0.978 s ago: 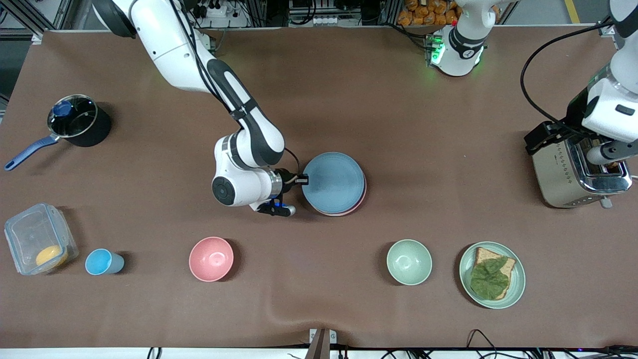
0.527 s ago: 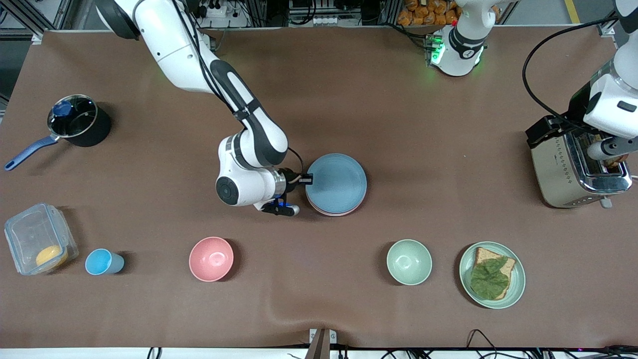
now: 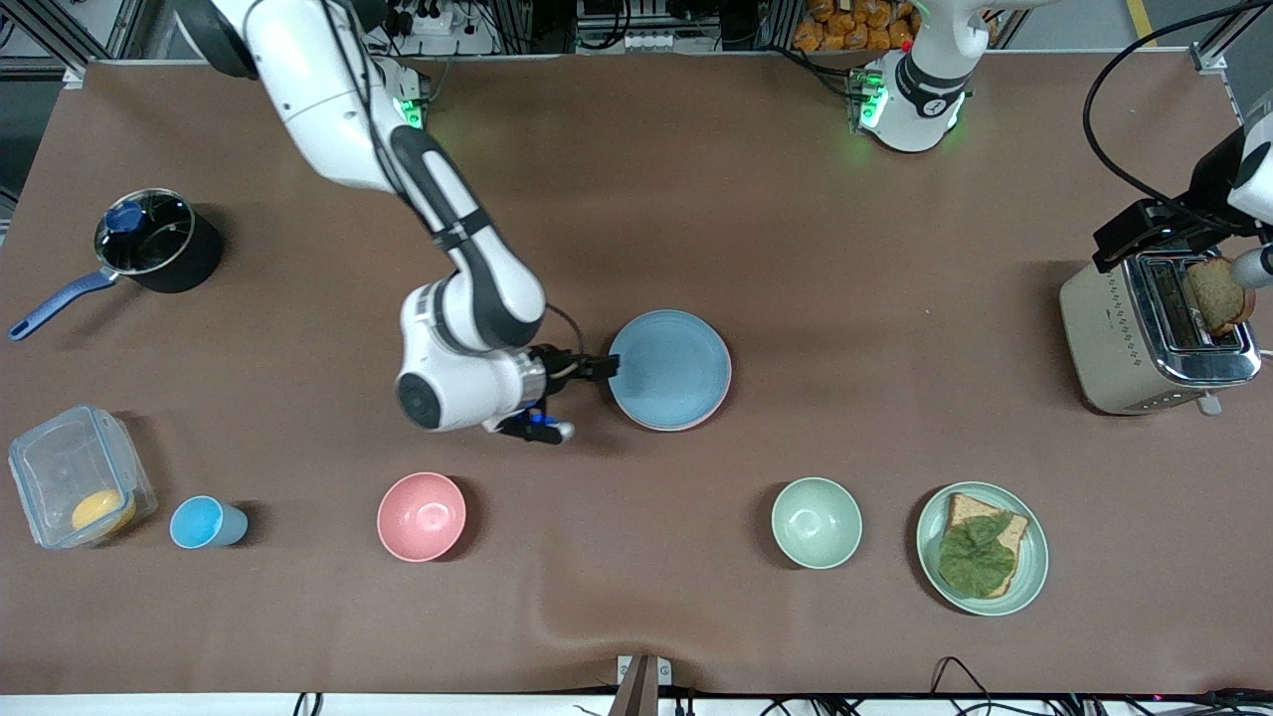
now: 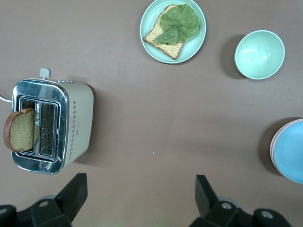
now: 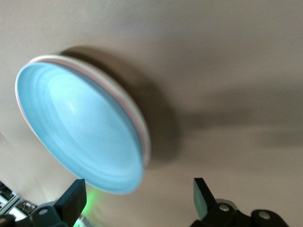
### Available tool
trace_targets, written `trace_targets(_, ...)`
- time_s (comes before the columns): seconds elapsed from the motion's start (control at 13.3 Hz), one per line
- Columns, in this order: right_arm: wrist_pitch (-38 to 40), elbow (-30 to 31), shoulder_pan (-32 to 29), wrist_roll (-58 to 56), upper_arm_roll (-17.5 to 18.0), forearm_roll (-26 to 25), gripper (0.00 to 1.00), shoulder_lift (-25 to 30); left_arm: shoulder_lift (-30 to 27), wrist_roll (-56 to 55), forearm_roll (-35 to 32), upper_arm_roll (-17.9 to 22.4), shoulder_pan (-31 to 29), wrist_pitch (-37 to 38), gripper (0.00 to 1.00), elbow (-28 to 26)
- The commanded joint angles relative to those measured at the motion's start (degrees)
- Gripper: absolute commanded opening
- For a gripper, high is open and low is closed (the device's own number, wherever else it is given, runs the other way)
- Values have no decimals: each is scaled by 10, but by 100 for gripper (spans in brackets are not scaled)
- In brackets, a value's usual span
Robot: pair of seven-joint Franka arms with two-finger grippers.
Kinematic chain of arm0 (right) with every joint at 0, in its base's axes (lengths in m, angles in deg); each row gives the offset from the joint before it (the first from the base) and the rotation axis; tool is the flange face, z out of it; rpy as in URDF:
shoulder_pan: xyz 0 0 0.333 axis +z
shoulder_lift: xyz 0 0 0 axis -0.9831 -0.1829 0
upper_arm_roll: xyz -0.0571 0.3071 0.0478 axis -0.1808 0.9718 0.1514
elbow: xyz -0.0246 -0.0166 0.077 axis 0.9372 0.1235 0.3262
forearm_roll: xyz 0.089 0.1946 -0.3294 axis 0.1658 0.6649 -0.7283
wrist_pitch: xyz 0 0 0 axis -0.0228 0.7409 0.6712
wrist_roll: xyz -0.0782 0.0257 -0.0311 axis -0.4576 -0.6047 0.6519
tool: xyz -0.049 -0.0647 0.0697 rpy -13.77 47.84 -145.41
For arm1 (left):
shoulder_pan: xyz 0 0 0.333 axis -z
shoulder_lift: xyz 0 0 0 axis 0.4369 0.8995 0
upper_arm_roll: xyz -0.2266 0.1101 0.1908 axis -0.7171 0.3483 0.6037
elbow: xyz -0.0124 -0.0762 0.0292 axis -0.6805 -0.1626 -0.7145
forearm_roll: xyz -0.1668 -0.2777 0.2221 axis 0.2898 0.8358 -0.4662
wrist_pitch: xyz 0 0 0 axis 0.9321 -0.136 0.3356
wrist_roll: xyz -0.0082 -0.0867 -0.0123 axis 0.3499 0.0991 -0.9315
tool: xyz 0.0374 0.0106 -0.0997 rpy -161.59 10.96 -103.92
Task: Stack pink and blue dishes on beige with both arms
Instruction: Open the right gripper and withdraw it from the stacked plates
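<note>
Front view puts the stack at the middle of the table (image 3: 895, 249), and you can see the blue plate (image 3: 669, 368) on top. A thin rim of the pink plate (image 4: 271, 147) shows just under it in the left wrist view. In the right wrist view the pale edge of the beige plate (image 5: 147, 144) peeks out at the bottom of the pile. All three lie flat and lined up, one on another.

Your right gripper (image 3: 597, 367) sits low just beside the stack's edge, on the side toward the right arm's end of the table. Its fingers (image 5: 72, 201) are spread wide and released, with nothing between them and clear of the plates.

Your left gripper (image 4: 139, 196) hangs in the air by the toaster (image 3: 1154, 333) at the left arm's end of the table. It is spread wide too and holds nothing. A slice of toast (image 3: 1215, 295) stands up out of one toaster slot.

Nearer to the front camera than the stack, you have a row: the green plate (image 3: 1034, 557) with bread and a leaf, the green bowl (image 3: 817, 522), the pink bowl (image 3: 422, 516), the blue cup (image 3: 204, 523) and the clear container (image 3: 78, 475). The saucepan (image 3: 154, 239) stands at the right arm's end, farther from the camera.
</note>
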Motion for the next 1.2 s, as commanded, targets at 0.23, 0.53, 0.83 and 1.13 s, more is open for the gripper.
trace_targets(0.23,173,-69,-175,-35,6,-208,100,45,-20,21,21,5,5,19,100,-16)
trace_targets(0.53,194,-63,-229,-110,6,-337,100,93,-23,47,23,5,-3,19,100,-18)
trace_targets(0.83,176,17,-229,-118,-17,-382,100,230,-25,50,23,5,-4,20,100,-18)
trace_targets(1.13,175,84,-249,-115,-17,-397,100,371,-27,41,24,5,-2,29,100,-18)
